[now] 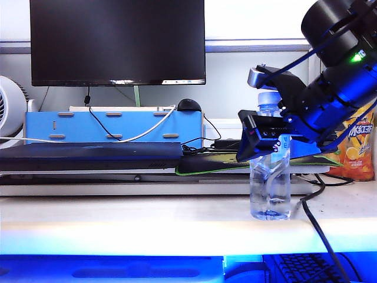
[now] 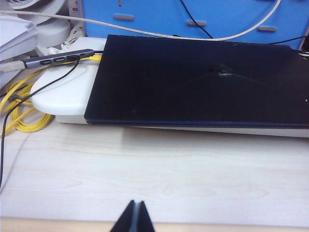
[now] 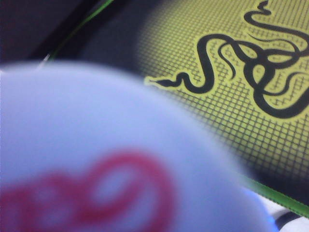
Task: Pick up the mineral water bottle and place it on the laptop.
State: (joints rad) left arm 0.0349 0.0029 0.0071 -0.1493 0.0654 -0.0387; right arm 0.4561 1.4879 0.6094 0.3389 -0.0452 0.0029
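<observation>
The mineral water bottle point(image 1: 270, 188) stands upright on the pale desk, right of centre. Its clear body is twisted at the waist. My right gripper point(image 1: 254, 144) reaches down from the right and straddles the bottle's shoulder just under the cap. Its jaws stand wide on either side, open. In the right wrist view the blurred white cap point(image 3: 96, 145) with a red mark fills most of the picture and no fingers show. The laptop point(image 1: 88, 154) lies shut and flat to the left. My left gripper point(image 2: 136, 215) is shut and empty, over bare desk in front of the laptop point(image 2: 193, 82).
A green-edged mouse pad point(image 1: 218, 162) with a snake logo point(image 3: 251, 72) lies behind the bottle. A blue box stand point(image 1: 112, 127), monitor point(image 1: 118, 41) and mouse point(image 1: 188, 105) are at the back. An orange iced tea pack stands far right. Yellow cable point(image 2: 19, 116) coils left of the laptop.
</observation>
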